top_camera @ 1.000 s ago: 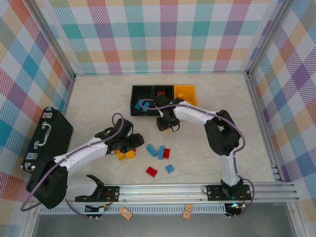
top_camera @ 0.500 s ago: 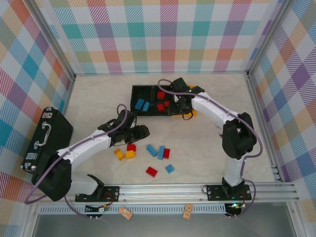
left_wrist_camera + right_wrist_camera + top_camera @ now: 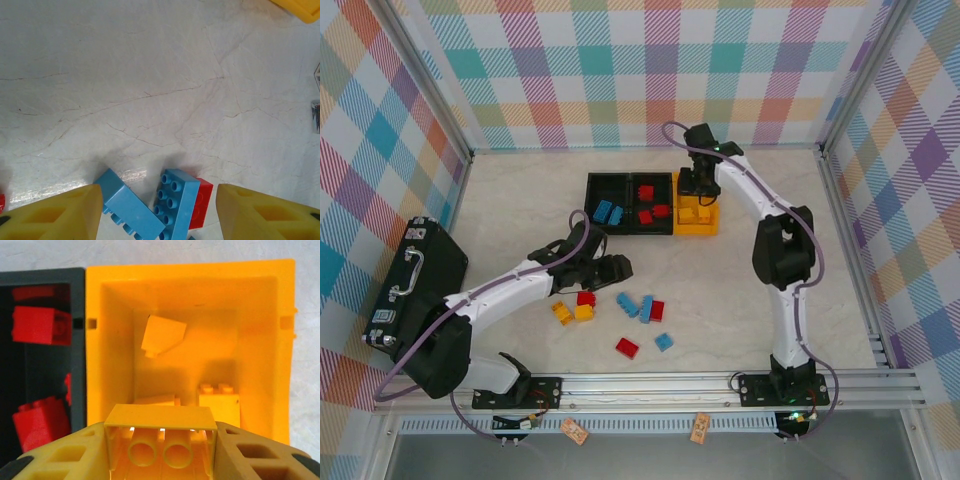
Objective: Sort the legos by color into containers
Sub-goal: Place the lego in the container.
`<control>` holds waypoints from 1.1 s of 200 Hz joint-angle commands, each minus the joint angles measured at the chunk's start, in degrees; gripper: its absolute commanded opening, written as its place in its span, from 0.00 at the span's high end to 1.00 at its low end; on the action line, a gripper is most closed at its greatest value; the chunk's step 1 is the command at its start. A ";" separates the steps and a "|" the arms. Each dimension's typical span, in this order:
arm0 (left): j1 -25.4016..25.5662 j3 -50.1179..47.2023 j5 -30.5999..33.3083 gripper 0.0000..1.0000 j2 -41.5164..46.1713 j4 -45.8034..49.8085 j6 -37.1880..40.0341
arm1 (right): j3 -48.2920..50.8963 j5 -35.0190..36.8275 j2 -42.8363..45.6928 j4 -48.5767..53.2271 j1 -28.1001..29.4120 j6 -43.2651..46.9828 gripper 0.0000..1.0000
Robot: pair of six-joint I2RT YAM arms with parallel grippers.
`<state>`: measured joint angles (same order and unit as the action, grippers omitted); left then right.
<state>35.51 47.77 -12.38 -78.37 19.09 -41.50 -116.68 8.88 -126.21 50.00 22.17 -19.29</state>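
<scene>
**Right arm.** The right fingers are closed on a yellow brick, with one finger pressed against each end. The brick's hollow underside faces the wrist camera. The held brick hangs over the open top of the yellow bin, near the 6 o'clock edge of the bin in the wrist view. Other yellow bricks lie inside this bin. In the top view, the right fingers stand over the yellow bin, which is at the 3 o'clock end of the row of containers.

**Containers.** The middle black bin holds red bricks. The left black bin holds blue bricks.

**Left arm.** The left fingers are spread wide apart and grip nothing. In the left wrist view, two blue bricks and a red brick lie on the surface in the gap between the fingers, at 6 o'clock. Neither finger touches them. In the top view, the left fingers are at 11 o'clock from the loose bricks, which lie scattered at 6 o'clock from the containers.
</scene>
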 commanded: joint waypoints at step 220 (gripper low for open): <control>1.12 2.70 6.03 0.39 0.75 4.84 -0.91 | 1.60 -1.64 7.14 3.67 0.02 -0.17 0.37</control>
<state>36.25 47.90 -9.65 -79.75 19.75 -41.65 -121.78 10.92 -128.42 57.17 21.47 -19.05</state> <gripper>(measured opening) 0.613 0.624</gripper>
